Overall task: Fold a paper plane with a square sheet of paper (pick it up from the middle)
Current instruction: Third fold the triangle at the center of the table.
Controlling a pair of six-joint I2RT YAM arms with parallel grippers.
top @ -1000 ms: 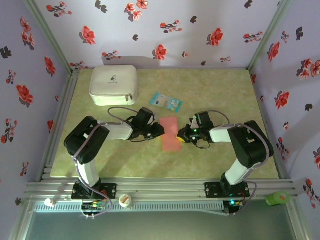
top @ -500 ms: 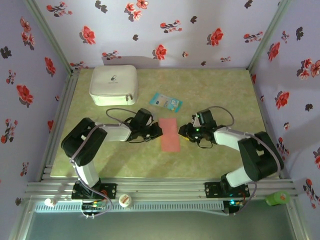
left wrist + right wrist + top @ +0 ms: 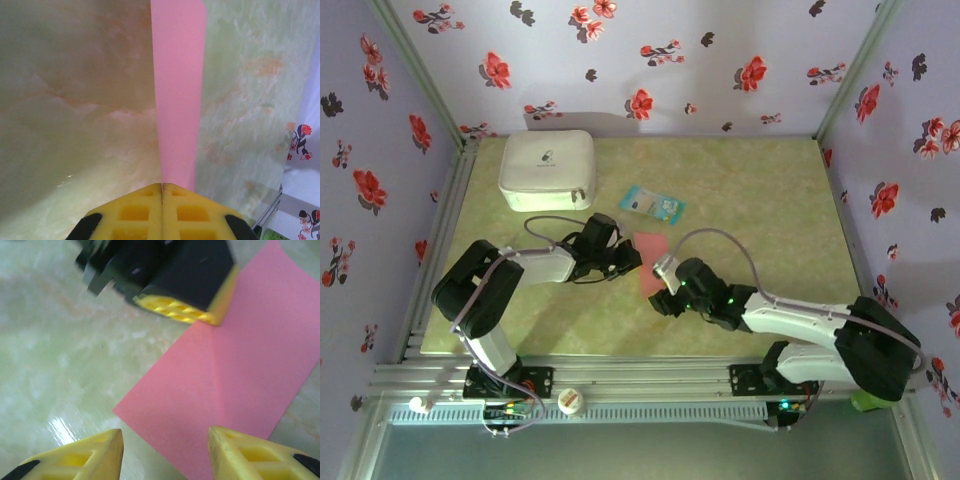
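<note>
Right gripper (image 3: pixel 165 452) swung nearer, parted, left gripper (image 3: pixel 162 189) pinching square sheet of paper (image 3: pixel 245 375), lengthwise near-to-far.

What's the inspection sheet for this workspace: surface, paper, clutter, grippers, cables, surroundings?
Surface: green marbled table, nothing spilled.
Job's things: pink paper, creased, lying on the table.
Clutter: white case far left; blue packet beyond the paper.
Grippers: left gripper shut on the paper's edge; right gripper open over a corner of it.
Cables: a cable loops over each arm.
Surroundings: floral walls, metal frame.
</note>
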